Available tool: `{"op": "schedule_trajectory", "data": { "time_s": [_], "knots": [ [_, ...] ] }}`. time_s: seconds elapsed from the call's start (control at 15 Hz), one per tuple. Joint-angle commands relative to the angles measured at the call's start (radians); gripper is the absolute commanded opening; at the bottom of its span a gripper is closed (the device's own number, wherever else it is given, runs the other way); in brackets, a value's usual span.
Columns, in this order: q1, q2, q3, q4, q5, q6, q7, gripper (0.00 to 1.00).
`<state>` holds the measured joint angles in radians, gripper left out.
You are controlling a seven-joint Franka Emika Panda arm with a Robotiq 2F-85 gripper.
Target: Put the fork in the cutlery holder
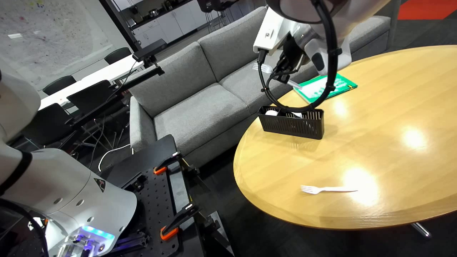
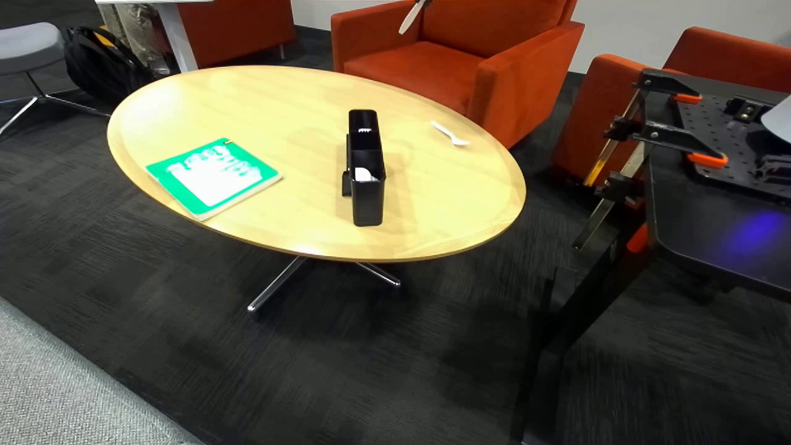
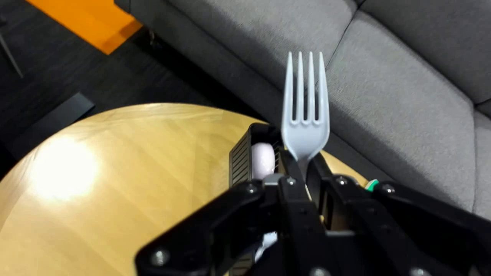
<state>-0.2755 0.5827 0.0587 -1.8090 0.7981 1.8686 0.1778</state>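
My gripper (image 1: 284,75) is shut on a white plastic fork, held above the table near the cutlery holder. In the wrist view the gripper (image 3: 302,165) pinches the fork (image 3: 305,134) at its neck, tines pointing away. An exterior view shows the held fork's tines (image 1: 262,67); another piece of it, the handle (image 2: 410,18), shows at the top edge of the other exterior view. The cutlery holder (image 1: 291,127) is a black slotted box on the table, also seen at an exterior view's middle (image 2: 369,203) and partly behind the gripper in the wrist view (image 3: 240,163). White utensils (image 2: 363,175) stand inside it. A second white fork (image 1: 316,189) lies on the table.
The oval wooden table (image 1: 389,150) has a rounded edge. A flat green-and-white packet (image 2: 216,176) lies near the holder. A grey sofa (image 1: 200,110) stands beyond the table, and a red armchair (image 2: 420,68) stands by its other side. A black cable loop (image 1: 334,53) hangs from the arm.
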Motion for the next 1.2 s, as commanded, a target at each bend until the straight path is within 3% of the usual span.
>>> {"op": "schedule_trajectory", "data": {
  "time_s": [0.0, 0.27, 0.73, 1.13],
  "knots": [
    [0.010, 0.095, -0.021, 0.082, 0.145, -0.111, -0.009, 0.03],
    [0.029, 0.200, -0.040, 0.145, 0.252, -0.178, 0.027, 0.03],
    [0.072, 0.334, -0.065, 0.217, 0.275, -0.259, 0.072, 0.03],
    [0.090, 0.427, -0.066, 0.275, 0.328, -0.228, 0.099, 0.03]
  ]
}}
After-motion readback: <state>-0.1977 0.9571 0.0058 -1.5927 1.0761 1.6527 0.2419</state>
